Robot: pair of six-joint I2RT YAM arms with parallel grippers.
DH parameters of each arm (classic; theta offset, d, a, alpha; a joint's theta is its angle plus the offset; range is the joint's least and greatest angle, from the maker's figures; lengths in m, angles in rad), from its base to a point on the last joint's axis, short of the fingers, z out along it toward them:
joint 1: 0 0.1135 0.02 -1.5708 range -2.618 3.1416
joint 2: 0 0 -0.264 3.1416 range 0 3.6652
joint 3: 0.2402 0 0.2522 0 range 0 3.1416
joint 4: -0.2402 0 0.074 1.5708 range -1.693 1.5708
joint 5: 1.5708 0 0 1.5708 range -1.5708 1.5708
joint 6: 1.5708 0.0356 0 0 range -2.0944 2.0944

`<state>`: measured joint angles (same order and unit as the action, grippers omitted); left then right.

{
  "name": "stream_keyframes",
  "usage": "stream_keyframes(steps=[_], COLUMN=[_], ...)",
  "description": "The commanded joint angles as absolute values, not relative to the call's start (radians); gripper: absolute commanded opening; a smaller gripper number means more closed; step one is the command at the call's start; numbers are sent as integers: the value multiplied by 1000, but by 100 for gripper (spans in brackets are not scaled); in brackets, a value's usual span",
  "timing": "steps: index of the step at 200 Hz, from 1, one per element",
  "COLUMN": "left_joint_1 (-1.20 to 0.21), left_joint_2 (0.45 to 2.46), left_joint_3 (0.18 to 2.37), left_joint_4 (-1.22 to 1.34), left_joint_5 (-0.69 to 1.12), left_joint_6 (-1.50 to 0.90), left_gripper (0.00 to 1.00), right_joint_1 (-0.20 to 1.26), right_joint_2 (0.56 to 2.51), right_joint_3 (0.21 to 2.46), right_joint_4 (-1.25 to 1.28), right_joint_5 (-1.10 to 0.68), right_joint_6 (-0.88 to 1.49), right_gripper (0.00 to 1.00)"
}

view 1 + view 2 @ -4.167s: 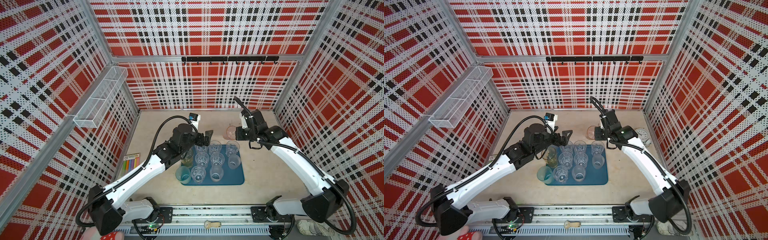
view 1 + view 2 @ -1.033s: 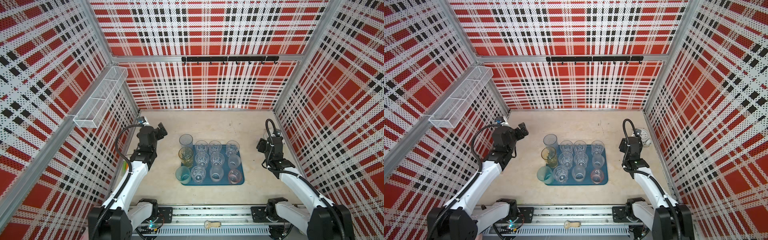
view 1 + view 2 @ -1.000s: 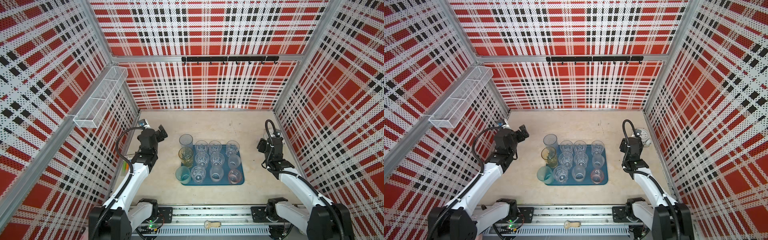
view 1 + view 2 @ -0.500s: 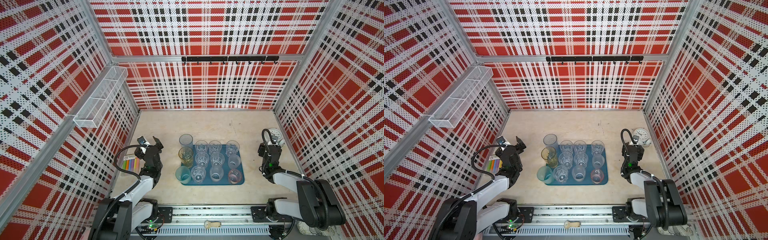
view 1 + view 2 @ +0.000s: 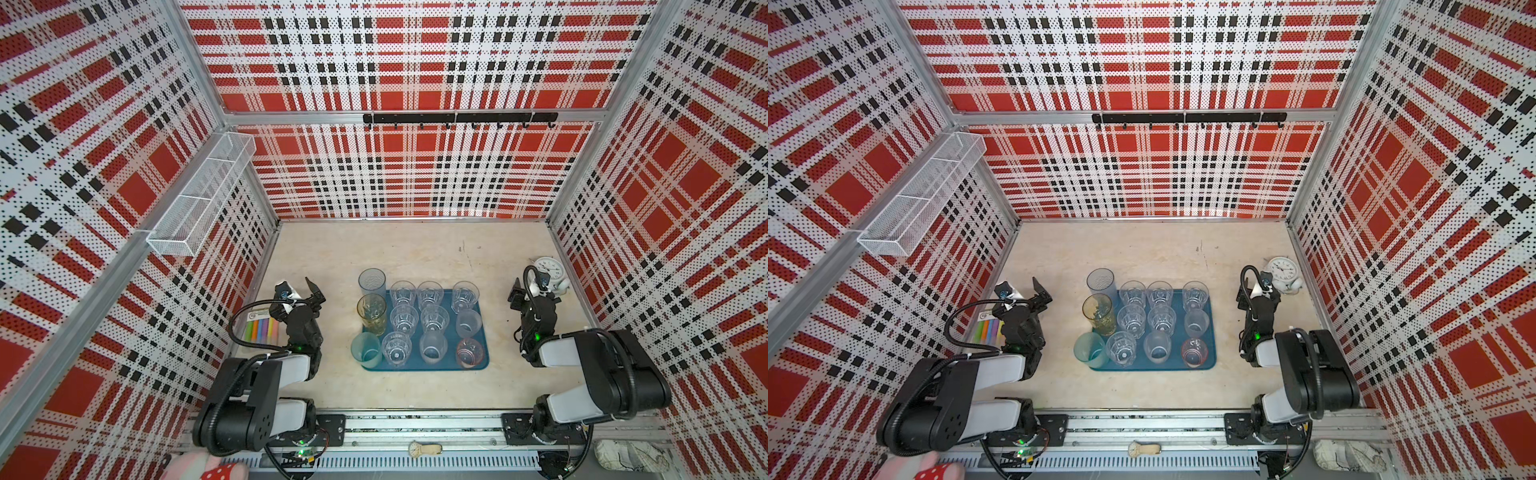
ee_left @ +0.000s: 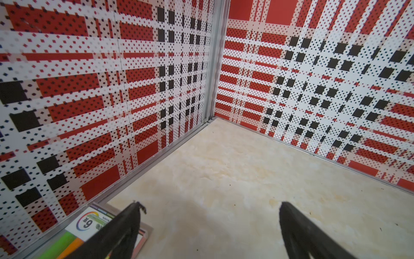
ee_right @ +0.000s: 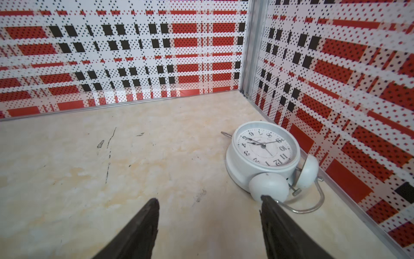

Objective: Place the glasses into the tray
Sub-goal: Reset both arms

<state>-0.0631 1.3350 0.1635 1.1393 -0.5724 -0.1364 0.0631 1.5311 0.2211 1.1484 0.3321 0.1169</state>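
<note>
Well apart from tray (image 5: 448, 300), left claw (image 6: 211, 205) and right claw (image 7: 209, 199) gape empty

Both top views: high overhead, sharing my whole table (image 5: 415, 257); wrist cameras: low, close, facing its 11 and 1 o'clock corners.

marker pack (image 6: 88, 225) cut off at edge, clock (image 7: 264, 148) partly hidden

The left arm (image 5: 291, 368) and right arm (image 5: 557, 353) had white shells between bulky black joints, each with a small green lamp (image 5: 298, 346). A black cable (image 5: 231, 326) looped at each wrist beside a blue-topped camera (image 5: 284, 291). The left hand (image 6: 209, 206) and right hand (image 7: 209, 198) had black, tapered fingers (image 6: 121, 228).
</note>
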Motion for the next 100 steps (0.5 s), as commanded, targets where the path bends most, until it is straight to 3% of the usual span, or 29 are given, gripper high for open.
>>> stream_keyframes(steps=[1,48,82,92,100], left_joint_1=[-48,-39,-27,-23,-16], left_joint_2=[1354,1486,1513,1534,1578], left_joint_3=[149,78,87,89,89], left_joint_4=[1298,1569,1575,1563,1631], left_joint_5=[-538,-507,-437,-440,-433], left_joint_6=[-105,-94,-83,-87,-98], left_gripper=[98,98,98,98,98], right_joint_1=[59,59,58,59,59], right_joint_2=[1591,1574,1574,1576,1575], right_joint_3=[180,265,280,279,280], right_joint_4=[1397,1215,1177,1183,1182], right_joint_5=[301,277,277,276,276], right_joint_6=[81,82,83,81,82], right_gripper=[76,80,84,99,100])
